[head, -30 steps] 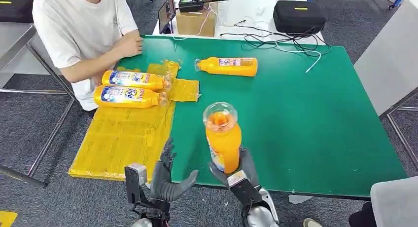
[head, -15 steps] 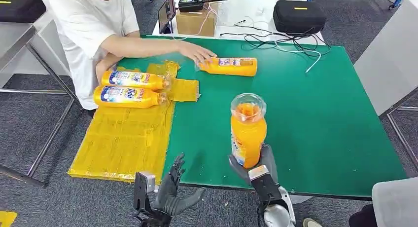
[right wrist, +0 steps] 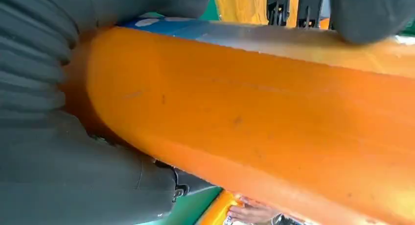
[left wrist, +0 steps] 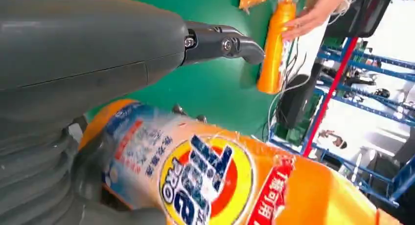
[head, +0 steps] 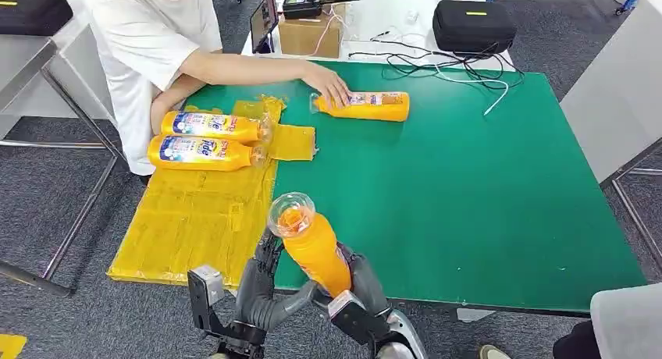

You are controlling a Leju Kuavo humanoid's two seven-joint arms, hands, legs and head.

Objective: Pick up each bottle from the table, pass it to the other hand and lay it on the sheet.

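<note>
My right hand (head: 355, 290) grips an orange bottle (head: 314, 248) near its base, above the table's front edge. The bottle tilts left, its clear cap (head: 291, 213) toward the yellow sheet (head: 195, 218). My left hand (head: 264, 287) is right beside it with fingers spread and the thumb reaching under the bottle. In the left wrist view the labelled bottle (left wrist: 210, 181) lies close against the palm, with the thumb (left wrist: 220, 41) stretched out. The right wrist view has the bottle (right wrist: 254, 122) wrapped by my right hand (right wrist: 58, 176). Two bottles (head: 211, 126) (head: 203, 153) lie on the sheet.
Another orange bottle (head: 367, 105) lies at the back of the green table (head: 484, 195), with a person's hand (head: 332, 86) on its neck end. The person sits at the table's left rear. Cables, a box and a black case sit behind the table.
My right hand swung the bottle left and tilted it toward my left hand, which rose beside it. The person's hand moved onto the far bottle's neck.
</note>
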